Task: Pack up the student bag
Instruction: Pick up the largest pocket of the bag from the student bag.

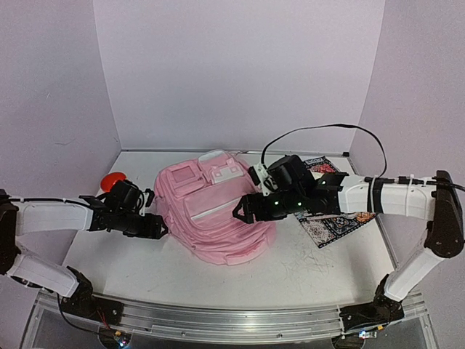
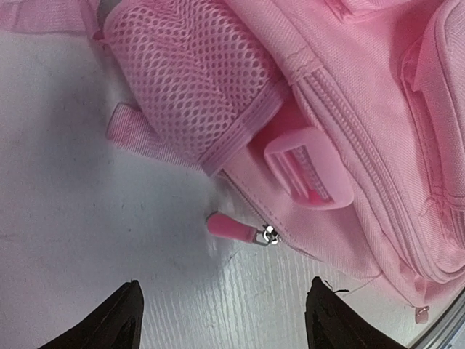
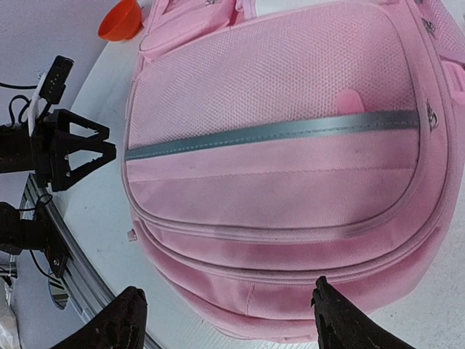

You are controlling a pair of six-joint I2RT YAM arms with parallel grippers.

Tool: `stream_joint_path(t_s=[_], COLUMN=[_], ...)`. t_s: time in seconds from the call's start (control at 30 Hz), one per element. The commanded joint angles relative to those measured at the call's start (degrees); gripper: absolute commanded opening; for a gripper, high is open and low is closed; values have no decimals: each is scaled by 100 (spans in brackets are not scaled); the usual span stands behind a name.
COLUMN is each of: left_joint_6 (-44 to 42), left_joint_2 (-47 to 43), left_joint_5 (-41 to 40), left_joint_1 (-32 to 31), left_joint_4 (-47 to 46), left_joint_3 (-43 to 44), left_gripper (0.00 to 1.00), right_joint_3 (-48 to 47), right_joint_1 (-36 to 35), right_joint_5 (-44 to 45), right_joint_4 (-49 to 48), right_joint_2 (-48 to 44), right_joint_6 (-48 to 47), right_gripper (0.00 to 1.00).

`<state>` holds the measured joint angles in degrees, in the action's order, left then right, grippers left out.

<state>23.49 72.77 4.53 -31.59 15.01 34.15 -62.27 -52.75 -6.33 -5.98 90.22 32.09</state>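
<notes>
The pink backpack (image 1: 214, 211) lies flat on its back near the middle of the table (image 1: 305, 269), its top toward the far edge and its bottom toward the near edge. Every zipper line that shows, around the front pocket with its grey reflective stripe (image 3: 276, 134) and along the main compartment, looks drawn closed, though the far side of the bag is out of sight. That fits two readings: a bag already filled and zipped, or one closed with its contents yet to go in. A patterned cloth with small items on it lies outside it toward the right edge, partly under the right arm, which suggests at least those items are left to pack. An orange bowl-like object (image 1: 112, 180) sits near the far left corner, behind the left arm. The right gripper (image 1: 247, 211) hovers over the bag's right side, fingers spread and holding nothing; the left gripper (image 1: 154, 225) hangs just beside the bag's left flank, likewise spread and bare. Right ahead of it a pink zipper pull (image 2: 232, 229) lies on the table beside a mesh side pocket (image 2: 192, 87) and a pink plastic buckle (image 2: 309, 167). A loose strap loop (image 2: 127, 131) could snag the fingers.
</notes>
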Motion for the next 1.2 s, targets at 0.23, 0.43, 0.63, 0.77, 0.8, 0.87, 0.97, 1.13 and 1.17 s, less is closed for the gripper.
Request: stream_joint_path(t_s=[0.23,0.43,0.63,0.77,0.8,0.87,0.97,1.13,1.17], left_joint_6=[-555,-673,-697,-753,-784,-865,-1007,-1044,-998], left_joint_2=[1148,1387,1991,2003,1963,1903,1908,2010,2018], left_joint_5=[-47,416,973,936,874,667,410,360,274], left_joint_1=[-5,-44,-278,-509,-545,-605,-673,-935,-1001], left_joint_4=[-963,-1303,-1476,-1475,-1508,-1664,-1668,-1625,-1620], left_joint_3=[430,391,655,768,756,721,716,732,711], left_gripper=[78,77,72,72,72,71,68,61,61], right_joint_3=[-619,-290,-1023,-1432,-1550,-1820,-2037,-2075,-2049], right_joint_1=[-168,-80,125,540,647,799,944,1021,1021], right_joint_5=[543,995,500,234,146,-25,-199,-467,-504], right_joint_4=[526,756,716,642,642,642,644,643,642], right_joint_2=[509,495,1303,1606,1680,1770,1846,1923,1924], right_joint_6=[-523,554,484,372,318,181,74,57,74], right_gripper=[80,83,83,81,81,81,81,81,81])
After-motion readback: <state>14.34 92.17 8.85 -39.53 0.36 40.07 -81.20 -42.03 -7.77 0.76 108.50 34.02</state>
